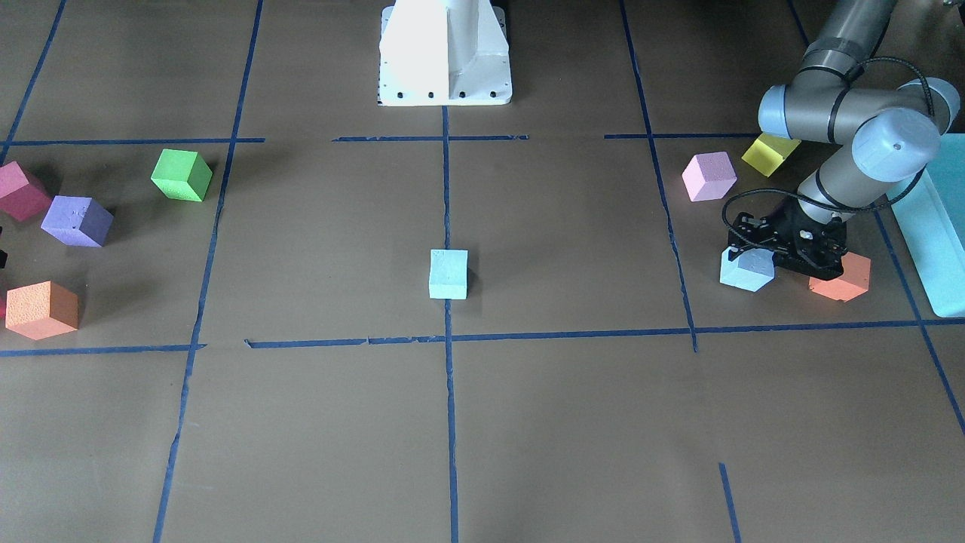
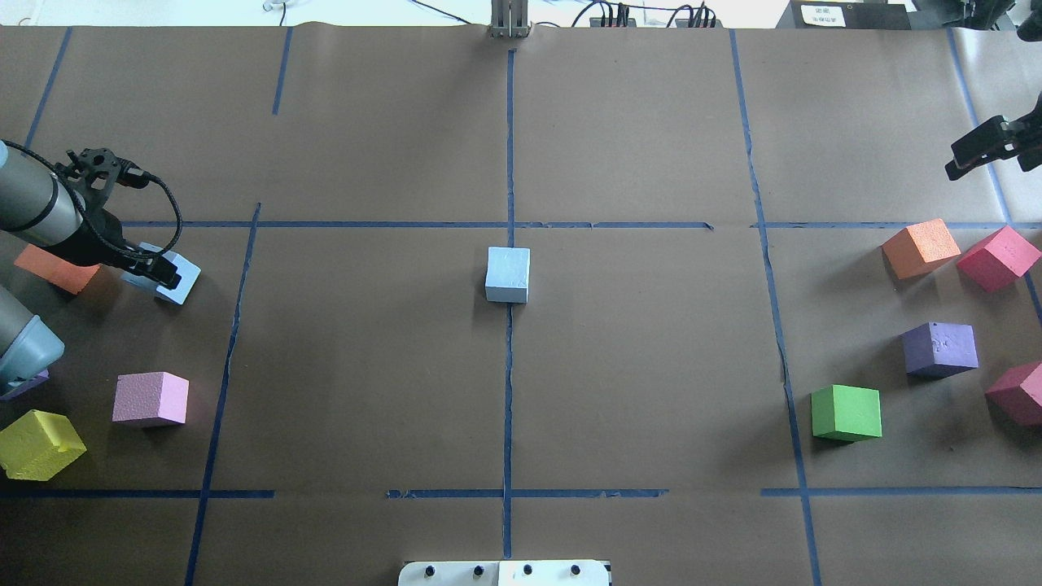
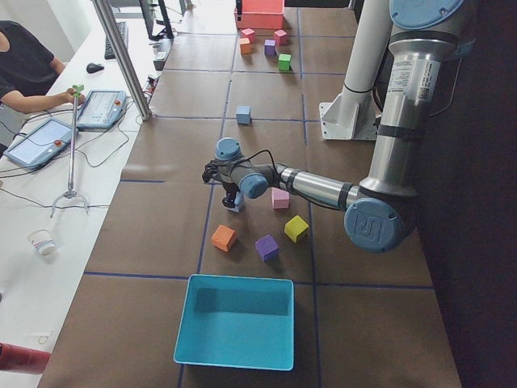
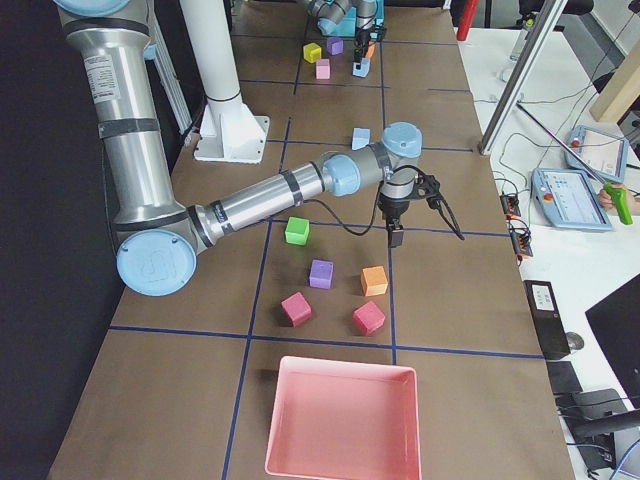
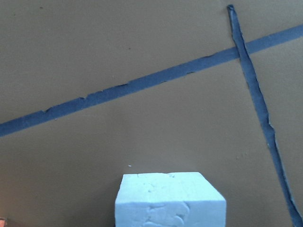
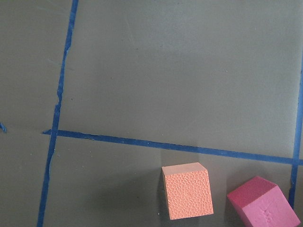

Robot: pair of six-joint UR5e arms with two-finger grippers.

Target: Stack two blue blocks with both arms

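Note:
One pale blue block (image 1: 448,274) stands alone at the table's centre on the blue tape line, and it also shows in the overhead view (image 2: 508,274). The second blue block (image 2: 181,281) lies at the table's left side. My left gripper (image 2: 155,271) is down on it with the jaws around it, and it is still closing on the block. That block fills the bottom centre of the left wrist view (image 5: 170,201). My right gripper (image 2: 954,167) hangs empty above the far right of the table, its jaws open.
An orange cube (image 1: 840,277), a pink cube (image 1: 709,176) and a yellow cube (image 1: 769,153) lie close around the left gripper. A teal box (image 1: 942,226) stands beyond them. Green (image 2: 847,413), purple (image 2: 940,348), orange (image 2: 920,247) and red (image 2: 997,258) cubes lie at the right.

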